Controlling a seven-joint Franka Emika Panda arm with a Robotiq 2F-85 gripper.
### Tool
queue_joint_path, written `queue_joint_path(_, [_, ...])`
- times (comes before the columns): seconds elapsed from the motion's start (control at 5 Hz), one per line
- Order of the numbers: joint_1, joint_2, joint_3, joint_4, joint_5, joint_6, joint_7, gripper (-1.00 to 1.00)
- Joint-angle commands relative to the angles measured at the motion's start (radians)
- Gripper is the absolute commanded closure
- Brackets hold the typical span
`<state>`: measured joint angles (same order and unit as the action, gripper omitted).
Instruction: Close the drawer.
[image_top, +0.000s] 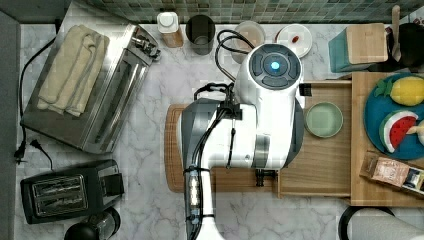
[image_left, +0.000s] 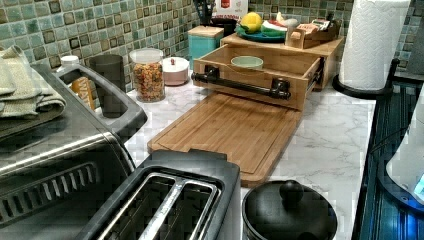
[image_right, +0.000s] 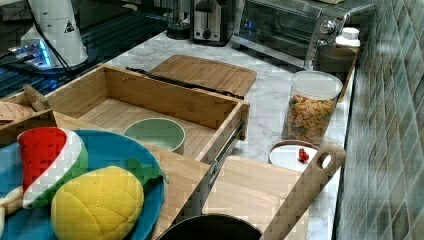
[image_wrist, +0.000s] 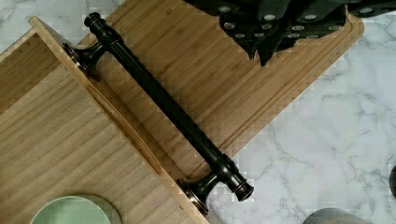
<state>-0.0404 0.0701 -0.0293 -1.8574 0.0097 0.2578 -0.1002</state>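
Overhead, gripper (image_wrist: 267, 44) above cutting board (image_left: 225, 131), finger spread unclear; drawer (image_left: 260, 62) wide open.

Even, bright indoor light is falling across all four views.
Glare is streaking the brushed-steel toaster oven (image_top: 95, 95) near the white marble countertop's (image_top: 150, 160) far edge; a blue indicator is glowing on the white robot arm (image_top: 274, 65); the long black metal handle (image_wrist: 166, 105) is casting a soft shadow; blocky compression is smearing edges.
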Motion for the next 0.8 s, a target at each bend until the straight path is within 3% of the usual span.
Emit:
queue_joint_path(0.2, [-0.003,0.0,-0.002,-0.012,0.0,0.002,0.0,1.0])
queue_joint_path(0.4, [-0.011,-0.018,0.006,-0.063,0.058,0.045,-0.155,1.0])
queue_joint_path(0.8, [0.046,-0.056,0.058,-0.195,0.064,0.184,-0.278,1.0])
